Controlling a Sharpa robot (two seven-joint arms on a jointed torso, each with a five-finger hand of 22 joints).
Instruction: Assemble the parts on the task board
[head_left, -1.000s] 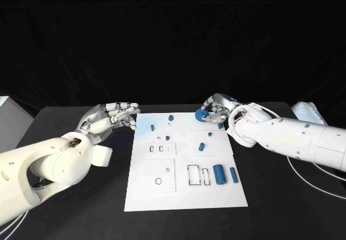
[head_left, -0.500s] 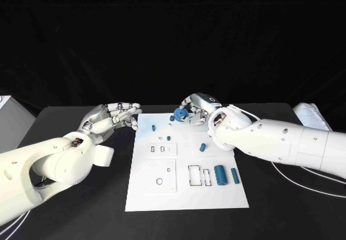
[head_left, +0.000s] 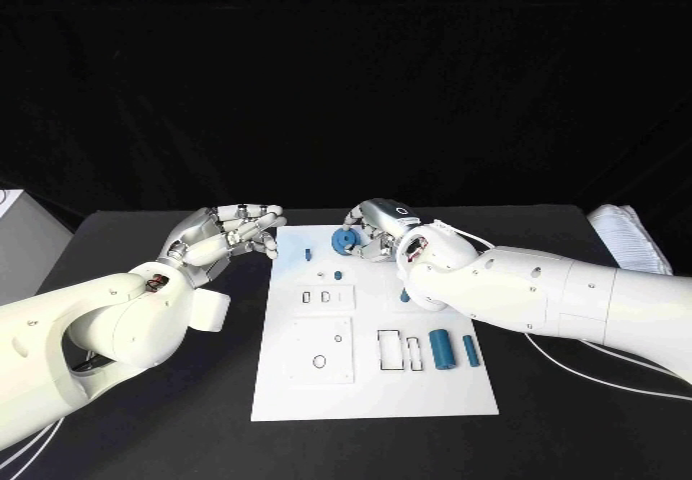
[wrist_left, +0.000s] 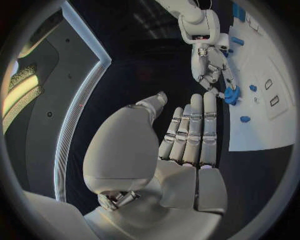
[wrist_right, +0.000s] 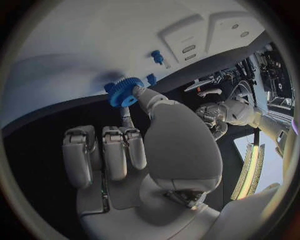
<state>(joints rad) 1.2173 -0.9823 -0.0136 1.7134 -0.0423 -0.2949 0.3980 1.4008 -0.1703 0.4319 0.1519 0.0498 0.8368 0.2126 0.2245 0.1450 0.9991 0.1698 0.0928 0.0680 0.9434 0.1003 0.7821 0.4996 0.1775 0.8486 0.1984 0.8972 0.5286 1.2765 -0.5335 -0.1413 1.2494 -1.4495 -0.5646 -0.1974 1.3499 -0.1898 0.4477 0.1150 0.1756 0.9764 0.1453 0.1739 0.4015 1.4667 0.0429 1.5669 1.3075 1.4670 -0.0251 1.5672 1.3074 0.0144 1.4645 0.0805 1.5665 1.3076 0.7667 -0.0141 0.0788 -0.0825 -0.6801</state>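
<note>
While the right hand (head_left: 378, 232) pinches a blue gear (head_left: 346, 239) over the board's (head_left: 433, 395) far end, the left hand (head_left: 228, 235), fingers loosely apart, holds nothing; several parts (head_left: 451, 350) lie unplaced.

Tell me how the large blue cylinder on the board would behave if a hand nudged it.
The large blue cylinder lies on its side on the task board, so it would probably roll sideways. It looks stiff, likely plastic and light. The smaller cylinder beside it might stop it.
</note>
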